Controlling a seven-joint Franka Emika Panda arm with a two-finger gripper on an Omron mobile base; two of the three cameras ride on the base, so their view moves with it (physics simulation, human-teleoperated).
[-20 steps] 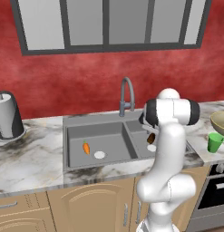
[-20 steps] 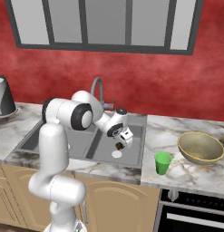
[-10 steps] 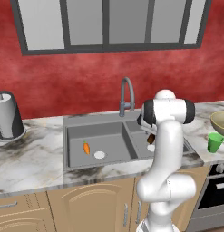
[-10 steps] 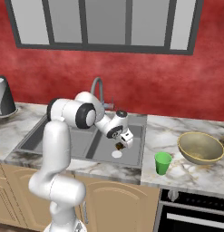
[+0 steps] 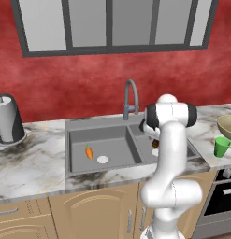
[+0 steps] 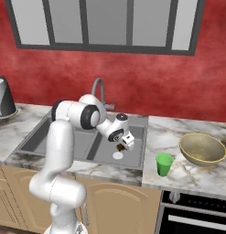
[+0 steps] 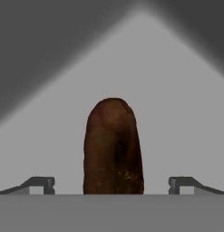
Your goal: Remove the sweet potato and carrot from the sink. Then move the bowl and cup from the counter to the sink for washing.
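The dark brown sweet potato (image 7: 113,147) lies on the grey floor of the sink's right basin, lengthwise between my fingertips (image 7: 41,183). My gripper (image 7: 111,183) is open around it, with a gap on each side. From the right base view the gripper (image 6: 122,145) hangs low in that basin, over the sweet potato (image 6: 119,147). The orange carrot (image 5: 89,151) rests in the left basin of the sink (image 5: 98,123). On the counter (image 6: 187,176) to the right stand the green cup (image 6: 164,163) and the olive-tan bowl (image 6: 202,148).
A curved grey faucet (image 5: 131,95) rises behind the sink, close to my arm. White drains (image 5: 103,159) sit in the basins. A grey and white appliance (image 5: 7,119) stands on the counter far left. An oven front (image 6: 196,215) is below the counter at right.
My arm has leaned slightly further over the right basin and the gripper has sunk a little toward the sweet potato. Its jaws stay open. Carrot, cup and bowl have not moved.
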